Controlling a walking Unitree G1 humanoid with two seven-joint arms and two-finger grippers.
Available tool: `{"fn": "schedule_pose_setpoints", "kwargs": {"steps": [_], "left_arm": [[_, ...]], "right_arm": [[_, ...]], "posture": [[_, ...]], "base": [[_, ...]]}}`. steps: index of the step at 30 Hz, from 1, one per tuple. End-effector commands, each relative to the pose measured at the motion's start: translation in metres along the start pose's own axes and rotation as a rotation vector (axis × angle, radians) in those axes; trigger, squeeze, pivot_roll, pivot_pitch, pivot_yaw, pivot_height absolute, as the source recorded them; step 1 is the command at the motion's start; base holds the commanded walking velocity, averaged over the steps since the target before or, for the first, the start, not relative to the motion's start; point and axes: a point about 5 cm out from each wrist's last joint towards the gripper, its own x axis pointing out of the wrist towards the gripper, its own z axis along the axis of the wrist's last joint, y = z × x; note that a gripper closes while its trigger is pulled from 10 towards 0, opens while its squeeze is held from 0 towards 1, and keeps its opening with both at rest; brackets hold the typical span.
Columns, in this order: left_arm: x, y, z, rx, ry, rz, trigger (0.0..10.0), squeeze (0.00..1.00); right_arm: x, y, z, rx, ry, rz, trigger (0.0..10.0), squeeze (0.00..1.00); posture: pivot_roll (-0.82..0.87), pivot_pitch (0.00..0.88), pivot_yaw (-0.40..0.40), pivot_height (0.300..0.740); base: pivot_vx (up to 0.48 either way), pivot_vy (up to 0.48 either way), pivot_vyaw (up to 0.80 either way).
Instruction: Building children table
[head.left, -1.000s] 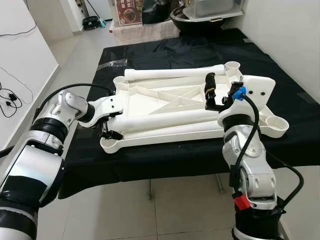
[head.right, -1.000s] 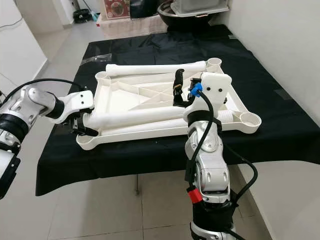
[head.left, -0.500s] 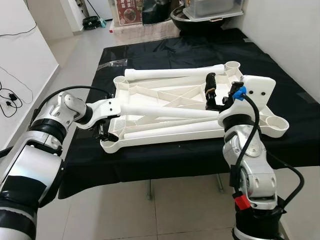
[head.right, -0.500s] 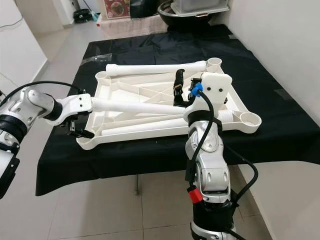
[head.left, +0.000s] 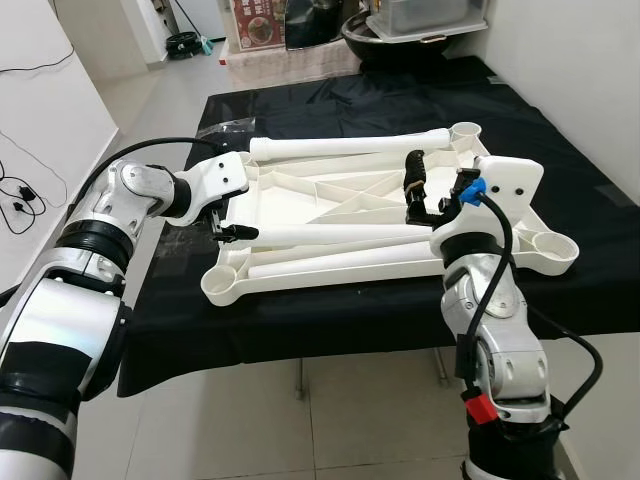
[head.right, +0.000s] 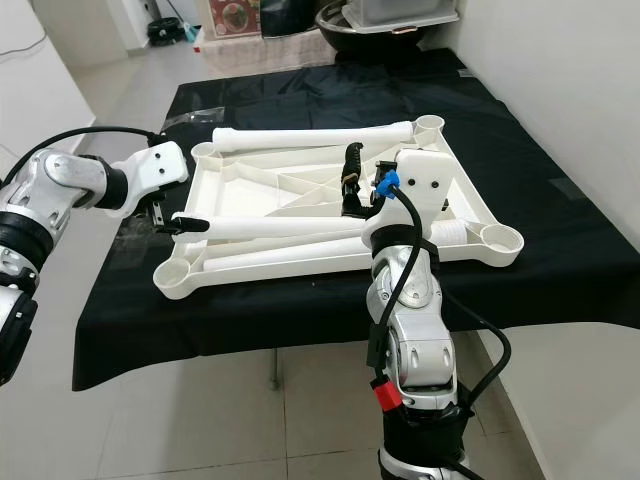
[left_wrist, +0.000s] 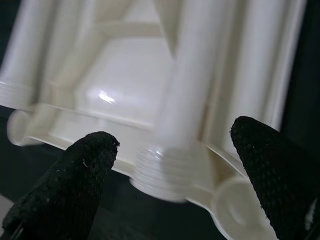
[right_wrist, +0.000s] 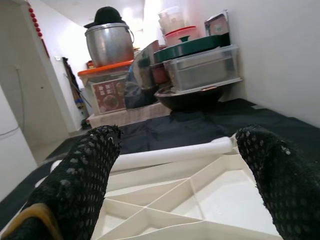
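Observation:
The white children's table top (head.left: 300, 195) lies upside down on the black-covered table (head.left: 330, 100). One white leg (head.left: 350, 146) rests along its back edge, and two more lie across it: a middle leg (head.left: 340, 233) and a front leg (head.left: 340, 262). My left gripper (head.left: 226, 224) is open at the top's left side. The middle leg's threaded end (left_wrist: 165, 167) sits between the fingers (left_wrist: 80, 185) without touching them. My right gripper (head.left: 415, 190) stands open above the top's right half, fingers (right_wrist: 85, 175) pointing level toward the back with nothing between them.
Round leg sockets sit at the top's corners, one at front left (head.left: 222, 283) and one at right (head.left: 553, 245). Pots and a clear storage box (head.left: 425, 15) stand beyond the table's far end. A white wall (head.left: 590, 60) runs along the right, and tiled floor (head.left: 140, 100) lies to the left.
My left gripper rose a little at the middle leg's left end and now stands open around it. The right gripper has barely shifted.

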Motion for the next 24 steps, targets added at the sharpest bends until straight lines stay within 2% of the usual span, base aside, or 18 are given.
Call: {"fn": "schedule_pose_setpoints", "kwargs": {"steps": [1, 2, 5, 7, 8, 10, 13, 14, 16, 18, 24], "left_arm": [[-0.008, 0.000, -0.012, -0.019, 0.077, -0.038, 10.0, 0.00], [-0.009, -0.002, -0.016, -0.014, 0.105, -0.068, 10.0, 0.00], [-0.011, 0.000, -0.018, 0.011, 0.123, -0.046, 10.0, 0.00], [-0.012, 0.011, -0.006, 0.008, 0.053, 0.087, 10.0, 0.00], [-0.012, 0.011, -0.006, 0.008, 0.053, 0.087, 10.0, 0.00], [-0.017, 0.028, 0.016, -0.011, -0.092, 0.268, 10.0, 0.00], [-0.026, 0.041, 0.036, -0.029, -0.245, 0.393, 10.0, 0.00], [-0.026, 0.041, 0.036, -0.029, -0.245, 0.393, 10.0, 0.00], [-0.029, 0.044, 0.045, -0.022, -0.317, 0.430, 10.0, 0.00], [-0.030, 0.044, 0.048, -0.014, -0.350, 0.449, 10.0, 0.00], [-0.028, 0.043, 0.046, -0.009, -0.356, 0.463, 10.0, 0.00]], "right_arm": [[-0.001, 0.008, -0.003, 0.013, 0.007, 0.031, 10.0, 0.00], [-0.001, 0.008, -0.003, 0.015, 0.007, 0.030, 10.0, 0.00], [-0.003, 0.008, -0.002, 0.015, 0.007, 0.029, 10.0, 0.00], [-0.005, 0.009, -0.003, 0.020, 0.007, 0.034, 10.0, 0.00], [-0.005, 0.009, -0.003, 0.020, 0.007, 0.034, 10.0, 0.00], [-0.006, 0.013, -0.003, 0.023, 0.001, 0.051, 10.0, 0.00], [-0.005, 0.015, -0.004, 0.016, -0.008, 0.068, 10.0, 0.00], [-0.005, 0.015, -0.004, 0.016, -0.008, 0.068, 10.0, 0.00], [-0.002, 0.015, -0.005, 0.014, -0.010, 0.070, 10.0, 0.00], [-0.001, 0.016, -0.005, 0.015, -0.012, 0.072, 10.0, 0.00], [0.001, 0.017, -0.007, 0.014, -0.014, 0.076, 10.0, 0.00]], "posture": [[0.07, 0.070, 0.108, 0.740], [0.07, 0.071, 0.108, 0.740], [0.06, 0.072, 0.113, 0.740], [0.06, 0.064, 0.113, 0.740], [0.06, 0.064, 0.113, 0.740], [0.06, 0.054, 0.109, 0.740], [0.06, 0.038, 0.103, 0.740], [0.06, 0.038, 0.103, 0.740], [0.06, 0.024, 0.092, 0.740], [0.06, 0.015, 0.089, 0.740], [0.06, 0.012, 0.088, 0.740]], "base": [[0.000, 0.000, 0.00], [0.000, 0.000, 0.00], [0.000, 0.000, 0.00], [0.000, 0.000, 0.00], [0.000, 0.000, 0.00], [0.000, 0.000, 0.00], [0.000, 0.000, 0.00], [0.000, 0.000, 0.00], [0.000, 0.000, 0.00], [0.000, 0.000, 0.00], [0.000, 0.000, 0.00]]}}
